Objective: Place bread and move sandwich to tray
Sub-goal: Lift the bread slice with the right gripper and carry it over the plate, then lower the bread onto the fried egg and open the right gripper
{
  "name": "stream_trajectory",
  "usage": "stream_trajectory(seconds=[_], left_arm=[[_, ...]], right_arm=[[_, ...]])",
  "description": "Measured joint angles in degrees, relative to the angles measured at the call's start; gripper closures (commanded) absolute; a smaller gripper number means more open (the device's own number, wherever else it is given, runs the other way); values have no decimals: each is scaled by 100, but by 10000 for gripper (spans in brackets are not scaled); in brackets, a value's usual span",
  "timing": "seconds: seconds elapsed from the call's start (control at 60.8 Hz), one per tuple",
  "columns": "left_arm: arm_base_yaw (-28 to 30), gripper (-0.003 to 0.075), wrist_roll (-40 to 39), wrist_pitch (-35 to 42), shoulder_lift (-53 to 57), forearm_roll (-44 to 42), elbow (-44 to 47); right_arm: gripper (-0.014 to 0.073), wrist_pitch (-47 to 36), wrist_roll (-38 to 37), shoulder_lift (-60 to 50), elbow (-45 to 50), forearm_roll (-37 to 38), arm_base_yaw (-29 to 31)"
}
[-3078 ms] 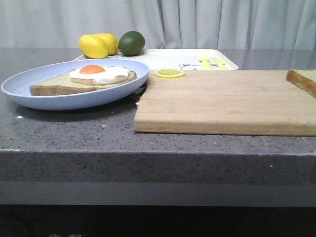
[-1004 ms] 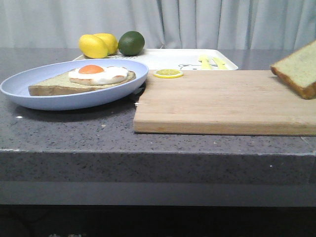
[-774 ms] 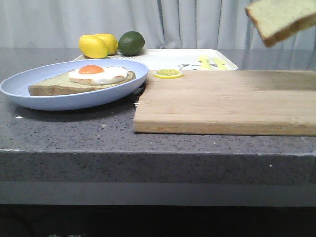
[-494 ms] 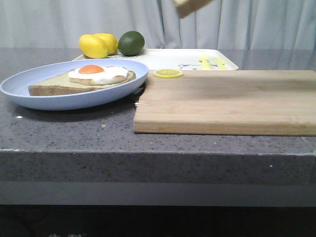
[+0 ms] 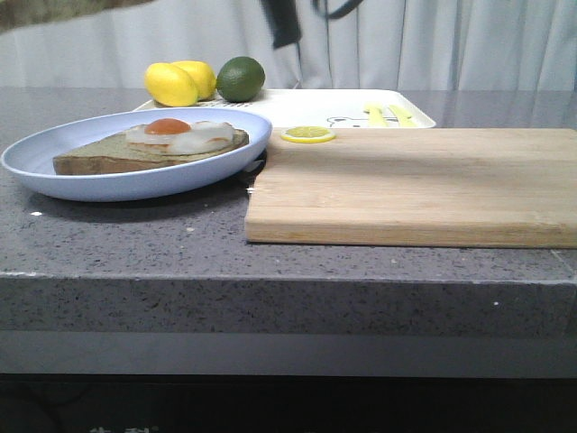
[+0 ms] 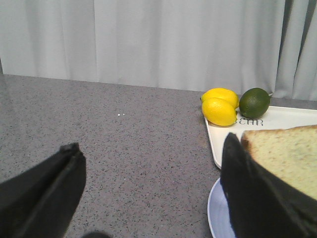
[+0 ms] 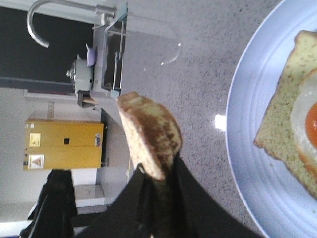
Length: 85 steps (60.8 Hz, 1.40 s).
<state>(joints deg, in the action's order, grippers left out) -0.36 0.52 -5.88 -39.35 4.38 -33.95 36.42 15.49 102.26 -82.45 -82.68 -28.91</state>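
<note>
One plain brown-crusted bread slice [image 7: 148, 134] pinched in the right gripper [image 7: 157, 181] above the pale blue round plate [image 5: 54, 167], now at the front view's upper left, off the wooden cutting board [image 5: 415, 185], one egg-topped sandwich [image 5: 149, 144] on that plate, two yellow lemons [image 5: 180, 81], one green lime [image 5: 241, 78], one white rectangular tray [image 5: 306, 104] behind, left gripper [image 6: 148, 198] spread.

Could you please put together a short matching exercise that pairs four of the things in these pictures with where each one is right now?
Things:
1. bread
2. sandwich
3. lemon slice
4. lime

Places:
A. on the far left corner of the cutting board
B. on the blue plate
C. held up in the air by the right gripper
D. on the tray, beside the two lemons

Pairs: 1-C, 2-B, 3-A, 4-D
</note>
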Motion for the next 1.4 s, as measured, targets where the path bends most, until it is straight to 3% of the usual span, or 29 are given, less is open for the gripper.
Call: stream_trajectory(seconds=[0.329, 0.658, 1.004, 1.399], left_arm=[[0, 177, 0, 0, 0, 0, 0], [0, 177, 0, 0, 0, 0, 0], [0, 177, 0, 0, 0, 0, 0], [0, 177, 0, 0, 0, 0, 0]], right_arm=[[650, -607, -13, 422, 38, -88, -65], [650, -972, -13, 469, 676, -63, -2], [634, -913, -13, 469, 675, -63, 245], [185, -675, -30, 469, 678, 65, 381]])
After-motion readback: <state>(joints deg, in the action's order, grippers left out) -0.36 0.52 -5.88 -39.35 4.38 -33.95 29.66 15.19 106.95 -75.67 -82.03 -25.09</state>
